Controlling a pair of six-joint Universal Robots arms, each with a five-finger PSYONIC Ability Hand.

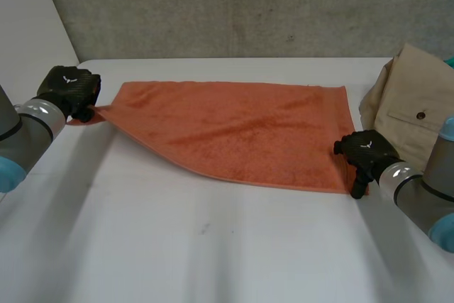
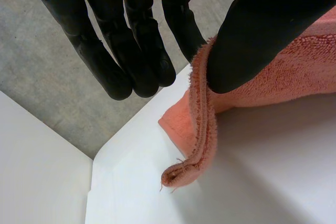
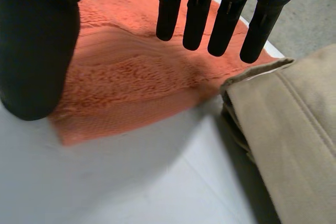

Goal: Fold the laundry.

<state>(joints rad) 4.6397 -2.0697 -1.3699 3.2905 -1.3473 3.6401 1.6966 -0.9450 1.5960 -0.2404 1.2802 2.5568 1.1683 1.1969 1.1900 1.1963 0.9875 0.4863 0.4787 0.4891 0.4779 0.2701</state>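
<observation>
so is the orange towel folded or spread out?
Spread: towel lies mostly flat on the table. Left hand pinches one corner; right hand open over another.

Orange terry towel point(image 1: 241, 129): single layer, spread across the far half of the white tabletop point(image 1: 213, 246). The right portion lies flat. The left corner is drawn out to a point and raised, leaving the near edge on a diagonal.

Beige garment point(image 1: 415, 108): folded heap with a buttoned pocket flap, resting just beside the towel's right edge.
</observation>
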